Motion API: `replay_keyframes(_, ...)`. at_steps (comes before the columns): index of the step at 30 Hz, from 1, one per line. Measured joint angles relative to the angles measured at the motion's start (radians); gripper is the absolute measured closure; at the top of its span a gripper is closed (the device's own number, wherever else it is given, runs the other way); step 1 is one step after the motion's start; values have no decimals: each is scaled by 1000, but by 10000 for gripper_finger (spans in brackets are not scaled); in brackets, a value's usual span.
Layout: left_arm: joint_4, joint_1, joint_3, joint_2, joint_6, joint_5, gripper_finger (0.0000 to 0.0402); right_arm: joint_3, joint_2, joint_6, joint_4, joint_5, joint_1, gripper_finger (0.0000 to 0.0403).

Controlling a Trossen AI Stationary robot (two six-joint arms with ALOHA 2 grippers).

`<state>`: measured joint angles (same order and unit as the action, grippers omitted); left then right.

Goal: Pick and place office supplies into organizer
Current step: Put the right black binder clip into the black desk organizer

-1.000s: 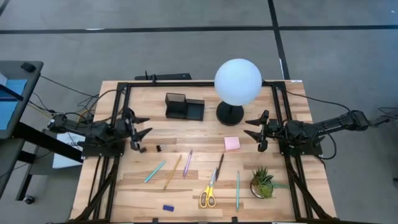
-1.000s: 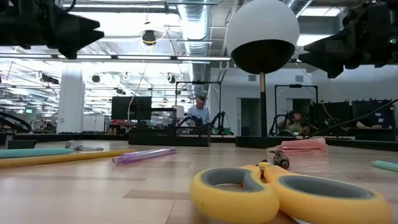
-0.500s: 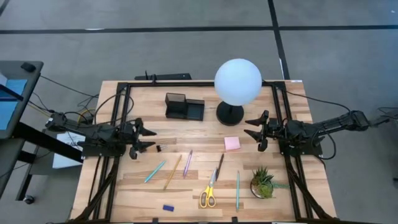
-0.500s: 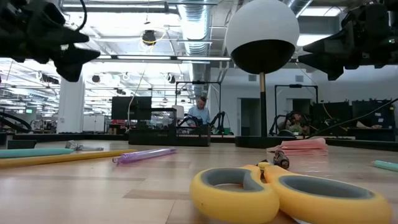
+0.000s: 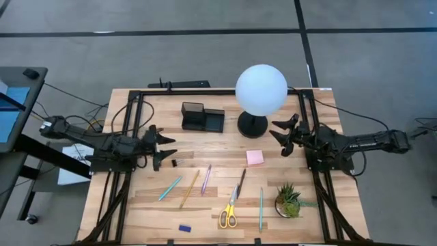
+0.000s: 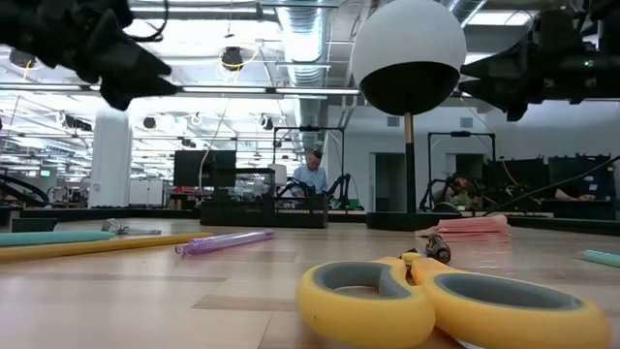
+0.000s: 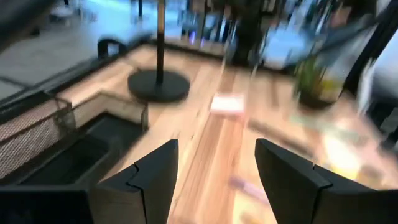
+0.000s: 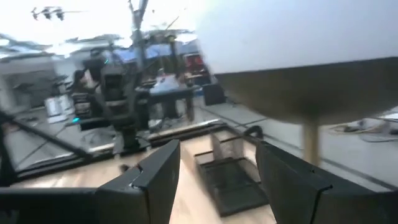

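The black organizer (image 5: 202,117) stands at the table's far middle. On the near half lie the supplies: a pink sticky pad (image 5: 255,158), a small black clip (image 5: 175,162), teal (image 5: 170,188), yellow (image 5: 190,188), purple (image 5: 205,179) and dark (image 5: 241,182) pens, the yellow scissors (image 5: 229,210), another teal pen (image 5: 261,208) and a blue eraser (image 5: 184,228). My left gripper (image 5: 164,145) hovers open above the table's left side, just left of the clip, pointing toward the middle. My right gripper (image 5: 278,135) hovers open at the right, beside the lamp's base.
A white globe lamp (image 5: 261,90) on a black base (image 5: 252,125) stands right of the organizer, close to my right gripper. A small green potted plant (image 5: 288,200) sits at the near right. Black frame rails (image 5: 130,137) run along the table's sides.
My left gripper has reached out toward the table's middle, ending close to the black clip, and has turned somewhat, now pointing a little below level. My right gripper has swung a little toward the far edge, nearer the lamp's base. Both stay open; nothing on the table has moved.
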<state>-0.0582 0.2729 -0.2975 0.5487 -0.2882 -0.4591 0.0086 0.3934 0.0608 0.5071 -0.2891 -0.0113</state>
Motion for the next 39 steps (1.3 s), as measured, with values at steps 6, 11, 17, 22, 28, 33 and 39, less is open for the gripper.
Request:
replay_keyframes(6,-166,0,-163,244,20,-26,194,4,72,27,136,31,-4,198)
replay_keyframes(11,-185,0,-211,378,4,-9,194,28,157,21,160,90,-4,198)
replay_keyframes(17,-277,1,-212,491,-235,89,194,67,297,19,162,82,-4,198)
replay_keyframes(22,-400,1,-212,574,-363,92,194,106,404,-26,181,81,-4,198)
replay_keyframes(28,-448,0,-212,602,-435,201,194,140,510,-43,181,81,-4,198)
replay_keyframes(33,-477,1,-212,602,-460,228,194,142,593,-41,180,81,-4,198)
replay_keyframes(39,-485,0,-212,602,-444,170,183,142,672,24,182,82,-2,198)
